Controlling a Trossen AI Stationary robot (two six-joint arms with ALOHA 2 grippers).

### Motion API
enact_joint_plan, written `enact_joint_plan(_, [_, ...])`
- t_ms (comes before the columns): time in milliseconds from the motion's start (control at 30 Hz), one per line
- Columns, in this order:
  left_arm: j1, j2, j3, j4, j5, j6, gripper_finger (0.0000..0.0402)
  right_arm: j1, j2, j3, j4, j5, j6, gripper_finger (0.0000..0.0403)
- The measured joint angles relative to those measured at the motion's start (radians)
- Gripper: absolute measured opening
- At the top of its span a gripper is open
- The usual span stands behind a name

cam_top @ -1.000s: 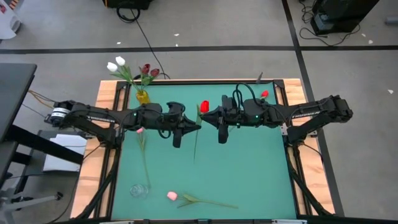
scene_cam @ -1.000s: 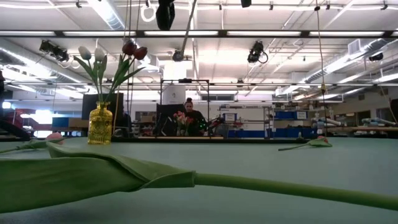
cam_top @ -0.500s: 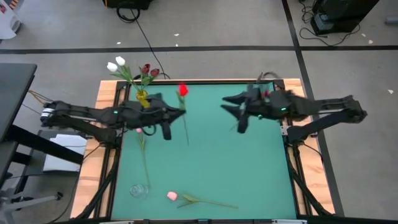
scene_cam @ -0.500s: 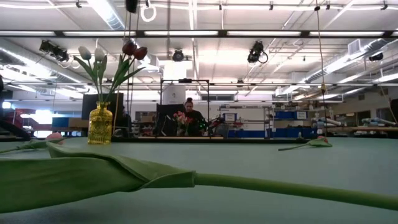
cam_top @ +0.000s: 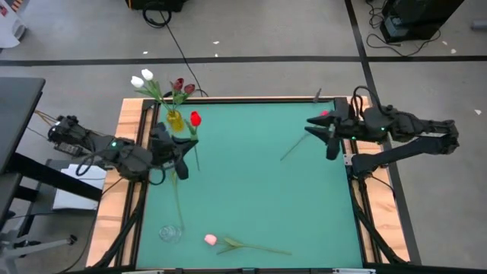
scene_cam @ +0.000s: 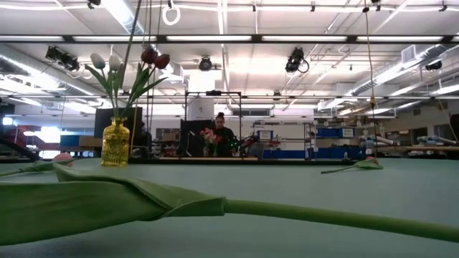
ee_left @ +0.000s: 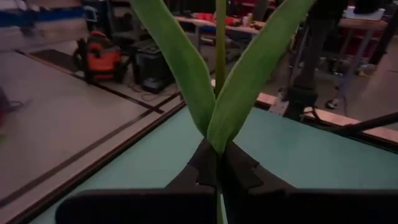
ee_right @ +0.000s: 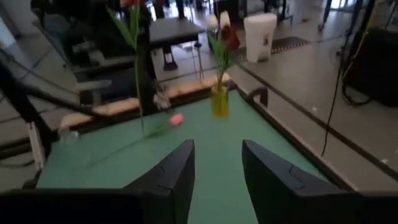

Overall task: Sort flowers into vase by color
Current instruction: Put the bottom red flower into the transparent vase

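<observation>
My left gripper (cam_top: pixel 186 146) is shut on a red tulip (cam_top: pixel 195 118) and holds it up beside the yellow vase (cam_top: pixel 174 119). The vase stands at the far left and holds white and maroon tulips (cam_top: pixel 162 84). My right gripper (cam_top: pixel 313 131) hangs open near the right edge with nothing between its fingers (ee_right: pixel 217 168). Another red tulip (cam_top: pixel 323 116) lies on the mat by the far right corner. A pink tulip (cam_top: pixel 171 160) lies on the left. A second pink tulip (cam_top: pixel 211 240) lies near the front edge. My left gripper pinches the red tulip's stem between its two fingers, right where the two leaves fork (ee_left: pixel 217 148). The fingers come about level from the table's left and lie across the stem. The tulip stands roughly upright, head up, lifted clear of the mat.
A clear glass vase (cam_top: pixel 170 233) stands at the near left. In the low view, a tulip leaf and stem (scene_cam: pixel 129 201) lie just in front of the camera. The green mat's middle (cam_top: pixel 259 190) is bare. A person (scene_cam: pixel 219 136) is in the room far behind the table.
My right gripper has let go of the red tulip at the table's middle and drawn back toward the right edge. My left gripper has carried the tulip toward the far left, up to the yellow vase. The tulip stays lifted and upright.
</observation>
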Motion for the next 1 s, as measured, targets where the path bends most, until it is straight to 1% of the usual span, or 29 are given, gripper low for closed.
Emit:
enact_joint_plan(33, [-0.02,-0.001,0.0,-0.004,-0.029,-0.003,0.0004,0.003,-0.028,-0.027,-0.003,-0.004,0.01,0.0137])
enact_joint_plan(133, [-0.07,-0.001,0.0,-0.01,-0.099,0.006,0.0004,0.016,-0.105,-0.105,0.063,-0.032,0.014,0.0122])
enact_joint_plan(267, [-0.115,-0.001,0.0,-0.012,-0.147,0.026,0.0004,0.025,-0.181,-0.184,0.138,-0.054,-0.023,0.0109])
enact_joint_plan(367, [-0.138,-0.001,0.0,-0.025,-0.169,0.019,0.0004,0.025,-0.213,-0.215,0.147,-0.053,-0.046,0.0108])
enact_joint_plan(500, [-0.143,-0.001,0.0,-0.054,-0.169,-0.026,0.0004,0.025,-0.225,-0.236,0.141,-0.053,-0.043,0.0109])
enact_joint_plan(567, [-0.143,-0.001,0.0,-0.047,-0.169,-0.024,0.0004,0.025,-0.225,-0.24,0.144,-0.057,-0.04,0.0109])
enact_joint_plan(767, [-0.167,-0.031,-0.001,0.109,-0.15,0.14,0.0004,0.025,-0.219,-0.242,0.153,-0.068,-0.039,0.0109])
enact_joint_plan(867, [-0.234,-0.059,-0.001,0.126,-0.138,0.156,0.0004,0.025,-0.22,-0.242,0.16,-0.068,-0.039,0.0109])
enact_joint_plan(1000, [-0.376,-0.075,-0.001,0.094,-0.118,0.134,0.0004,0.025,-0.22,-0.242,0.165,-0.068,-0.039,0.0109])
